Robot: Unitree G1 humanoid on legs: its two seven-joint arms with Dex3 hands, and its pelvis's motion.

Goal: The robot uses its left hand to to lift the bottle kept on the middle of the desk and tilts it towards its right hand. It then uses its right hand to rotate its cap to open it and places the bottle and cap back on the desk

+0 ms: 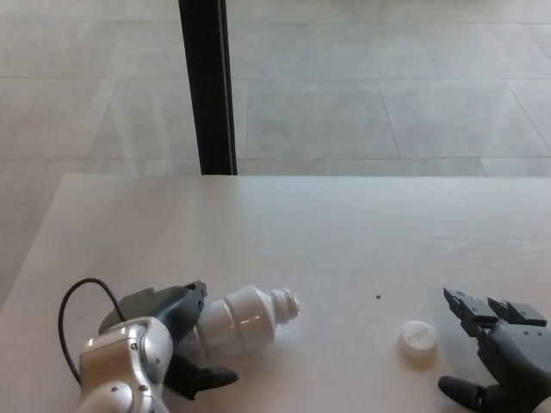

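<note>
The left hand (pixel 176 340), at the lower left of the head view, is clenched around the base of the white bottle (pixel 241 317), its black fingers (pixel 205 377) wrapping the body from behind and below. The bottle is tilted, its uncapped threaded neck (pixel 284 303) pointing up and away from the left hand toward the right hand's side of the desk (pixel 284 232). Whether the bottle's underside touches the desk or hangs just above it cannot be told from this angle. A black cable (pixel 73 301) loops out from behind the left wrist, whose silver casing (pixel 120 374) fills the bottom corner. The white cap (pixel 417 335) lies flat on the desk, top face up, between the two hands and much closer to the right one, just beside its fingertips but not touching them. The right hand (pixel 499 361), at the lower right edge, is released: its fingers (pixel 465 310) are spread apart above its thumb (pixel 461 391), with nothing between them. A small dark speck (pixel 378 298) sits on the desk beyond the cap, between the bottle's neck and the right hand. Past the far edge of the desk, a black post (pixel 207 86) rises against a grey tiled floor (pixel 387 86).
</note>
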